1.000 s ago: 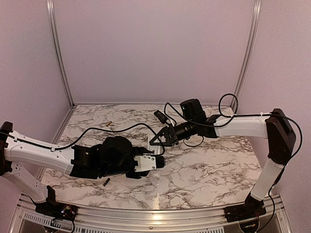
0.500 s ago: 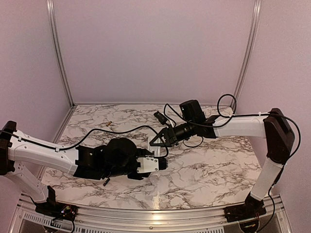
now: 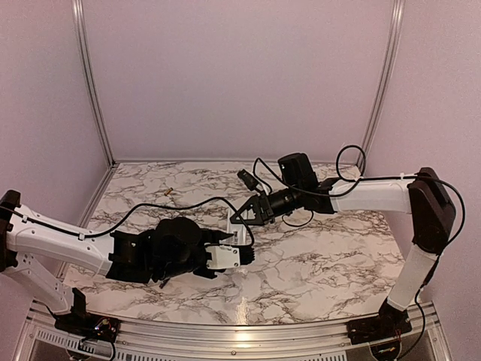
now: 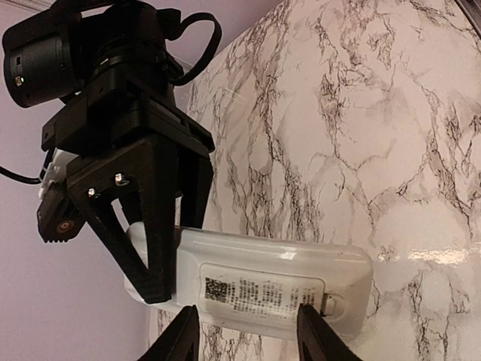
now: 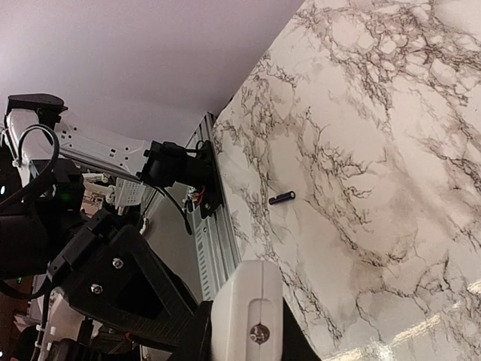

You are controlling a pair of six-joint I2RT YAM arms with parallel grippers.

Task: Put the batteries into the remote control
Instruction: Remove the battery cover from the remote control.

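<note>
The white remote control [image 4: 263,282] hangs above the table with its labelled back toward the left wrist camera. My right gripper [image 3: 239,218] is shut on one end of it, and that screwed end [image 5: 252,316] fills the bottom of the right wrist view. My left gripper [image 4: 248,335] is open. Its fingertips [image 4: 184,335] stand apart just in front of the remote's lower edge, either side of the label, not clamping it. A blackish battery [image 5: 282,198] lies on the marble near the front rail, partly under the left arm [image 3: 161,284]. The golden-tan battery [image 3: 167,193] lies at the back left.
The marble table [image 3: 323,263] is walled at the back and both sides. An aluminium rail [image 5: 214,241] runs along the near edge beside the left arm's base. Black cables [image 3: 188,201] loop over the table's middle and near the right arm's camera [image 3: 297,169].
My left arm has barely moved, and its jaws have narrowed a little. The right gripper has carried the remote slightly to the left.
</note>
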